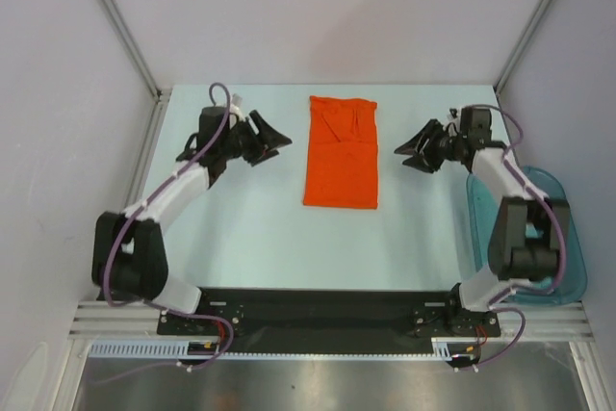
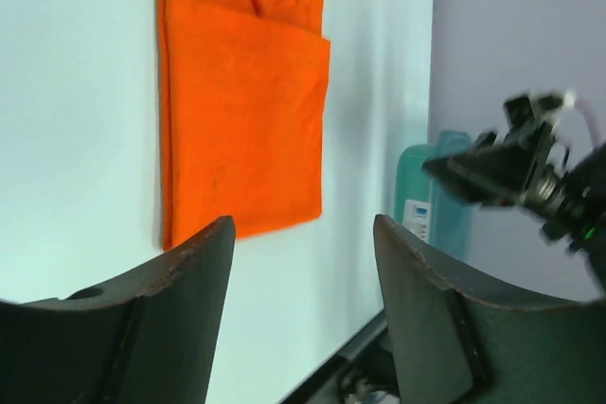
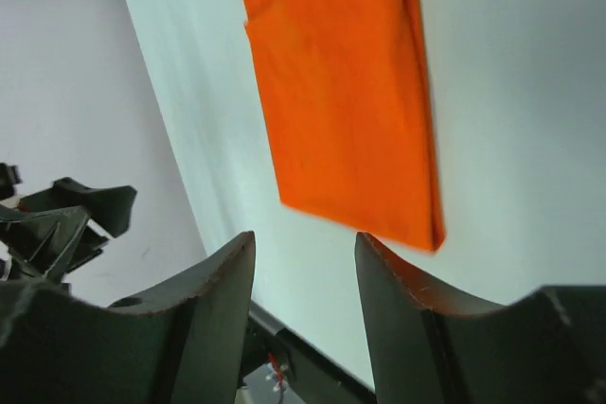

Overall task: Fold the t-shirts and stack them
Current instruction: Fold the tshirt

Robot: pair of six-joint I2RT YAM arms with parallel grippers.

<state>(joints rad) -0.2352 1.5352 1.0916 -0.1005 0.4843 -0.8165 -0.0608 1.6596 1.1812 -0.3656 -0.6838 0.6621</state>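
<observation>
Orange t-shirt (image 1: 341,153) lies folded lengthwise at upper centre, my left tool (image 1: 272,144) and right tool (image 1: 404,158) both wide and empty; crosswise folding and stacking probably remain.

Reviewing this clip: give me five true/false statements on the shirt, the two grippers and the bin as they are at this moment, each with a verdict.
1. The orange t-shirt lies folded into a narrow rectangle on the table. True.
2. The left gripper is shut on the t-shirt. False: it is open and off to the shirt's left, not touching it.
3. The right gripper is open and holds nothing. True.
4. The teal bin sits at the table's left side. False: it is on the right, beside the right arm.
5. A second shirt is stacked on the orange one. False: only one shirt is visible.
</observation>
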